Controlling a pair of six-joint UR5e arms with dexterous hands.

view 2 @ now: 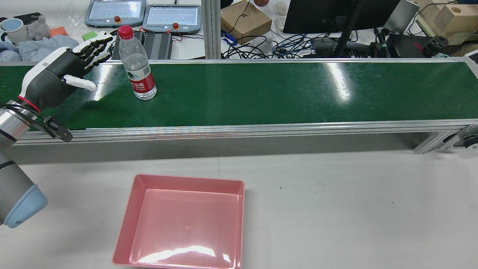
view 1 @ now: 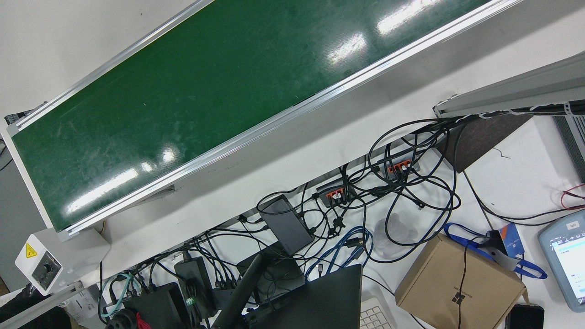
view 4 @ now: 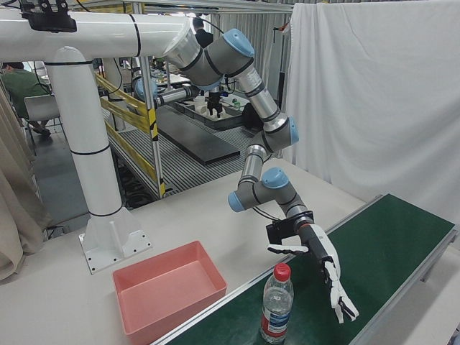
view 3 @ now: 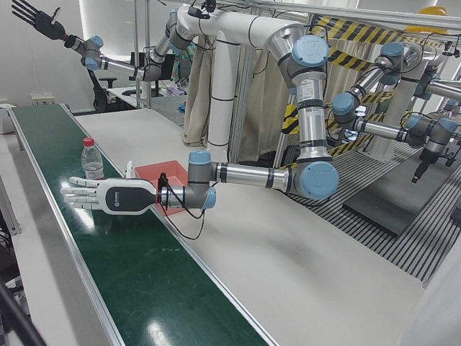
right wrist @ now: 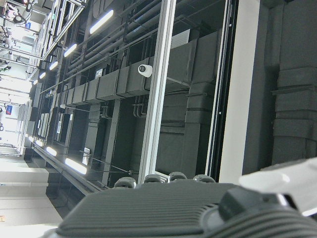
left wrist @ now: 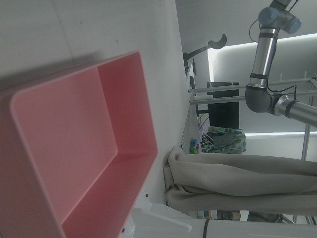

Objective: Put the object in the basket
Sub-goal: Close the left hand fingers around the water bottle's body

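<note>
Pink basket (view 2: 186, 220) nearest the camera in the rear view, empty, on the white table (view 2: 336, 209) on the near side of the green conveyor belt (view 2: 261, 93). Water bottle (view 2: 137, 63), red cap, stands upright on the belt, beyond the basket and a little toward my left side. My left hand (view 2: 63, 73) hovers over the belt just beside the bottle, not touching it; fingers (view 2: 95, 46) spread wide, holding nothing. My right hand (view 3: 32, 16) is raised high, well away from the bottle, fingers splayed, empty. Risks as I judge them: the bottle is tall and light, so a sideways bump from my fingertips could tip it and it would roll on the belt; a loose wrap could let the smooth plastic slip. Belt's aluminium rail (view 2: 242, 129) sits between bottle and basket, so the carry must clear it. Two teach pendants (view 2: 143, 16), cables and a cardboard box (view 2: 244, 20) lie beyond the belt, out of the way.
</note>
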